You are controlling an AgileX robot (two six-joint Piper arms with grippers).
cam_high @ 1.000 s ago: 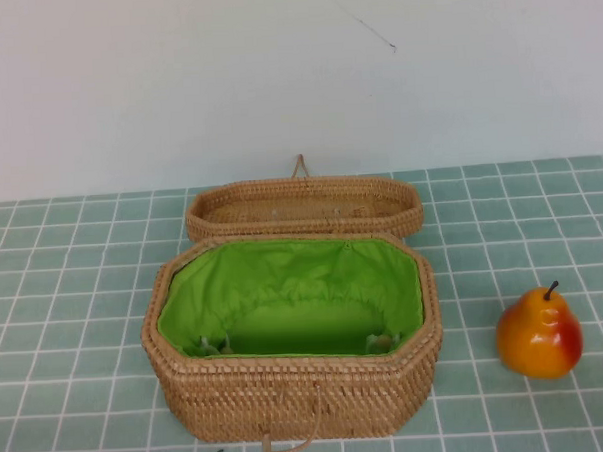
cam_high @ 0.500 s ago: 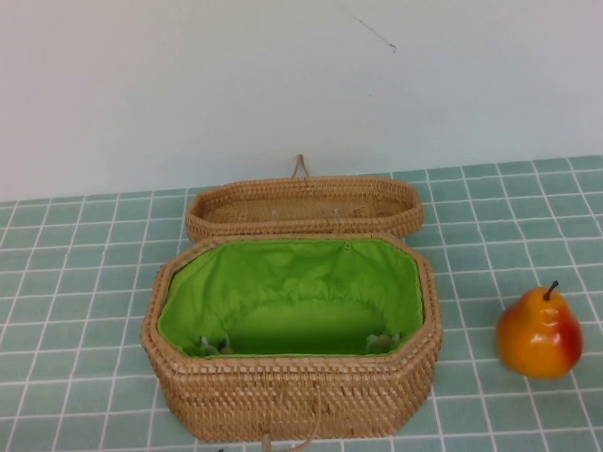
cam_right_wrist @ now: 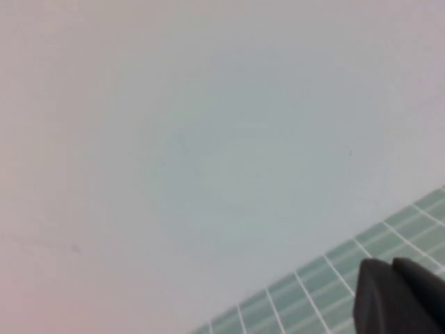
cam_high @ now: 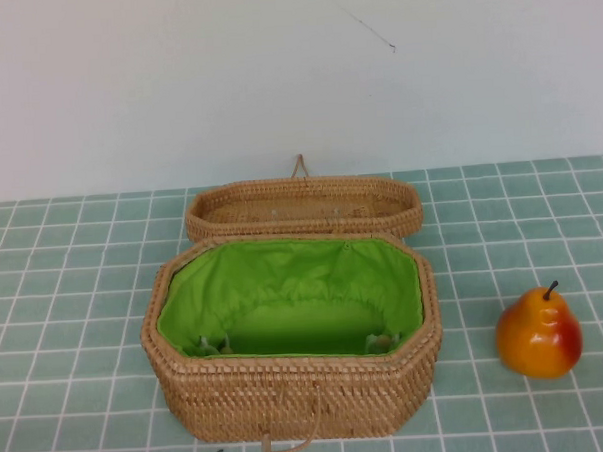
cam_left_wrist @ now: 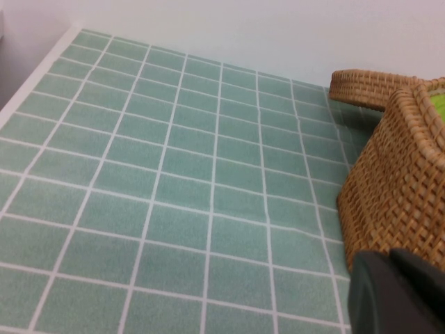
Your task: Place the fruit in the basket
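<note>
The fruit, a yellow-orange pear (cam_high: 538,334) with a red blush and a dark stem, stands on the tiled table to the right of the basket. The basket (cam_high: 289,392) is an open wicker box with green lining, at the table's front middle. Neither arm shows in the high view. My left gripper (cam_left_wrist: 398,292) shows in the left wrist view as two dark fingers pressed together, empty, beside the basket's wall (cam_left_wrist: 396,188). My right gripper (cam_right_wrist: 400,299) is also shut and empty, facing the wall above the tiles.
The shallow wicker lid (cam_high: 303,208) lies just behind the basket, and its end shows in the left wrist view (cam_left_wrist: 365,87). Green tiled table (cam_high: 64,296) spreads left of the basket. A pale wall stands behind.
</note>
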